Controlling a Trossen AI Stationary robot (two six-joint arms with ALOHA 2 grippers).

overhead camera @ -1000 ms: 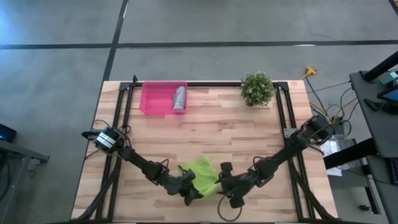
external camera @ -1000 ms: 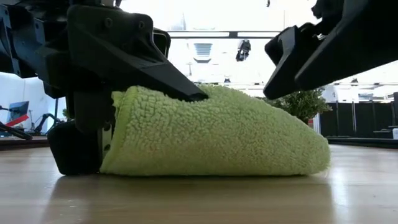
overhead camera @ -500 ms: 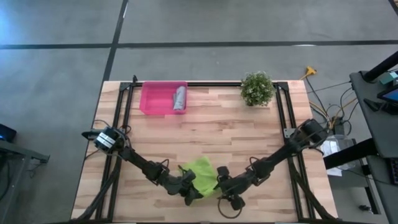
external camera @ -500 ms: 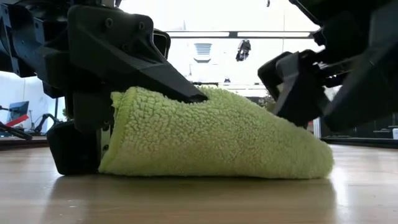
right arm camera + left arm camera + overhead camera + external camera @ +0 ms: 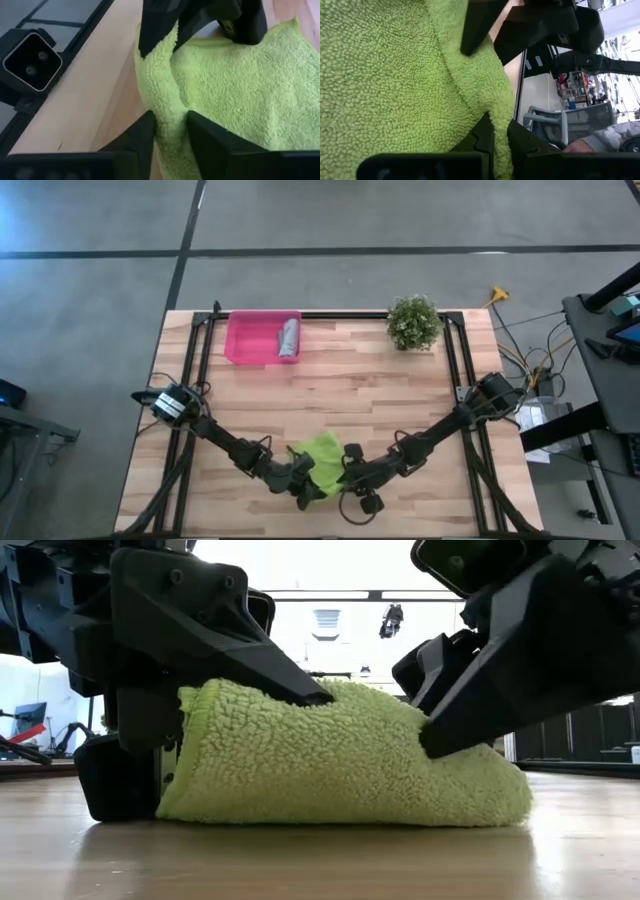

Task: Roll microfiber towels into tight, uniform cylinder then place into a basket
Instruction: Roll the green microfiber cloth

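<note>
Your left gripper (image 5: 303,483) is clamped tight on the green towel's (image 5: 322,455) edge at the counter's (image 5: 350,385) near side. Your right gripper (image 5: 350,480) has its fingers (image 5: 142,135) part-open around the towel's opposite fold. Grey towel (image 5: 289,337) lies rolled in the basket (image 5: 245,338) at the far left.

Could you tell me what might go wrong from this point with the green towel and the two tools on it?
1. The green towel lies as a loose, tapering fold, not a cylinder; it may roll unevenly.
2. The left tool is shut on one edge, and the right tool straddles another fold; if they pull apart, the cloth could stretch or slip out.
3. Both tools work close together near the table's front edge, so they might collide.
</note>
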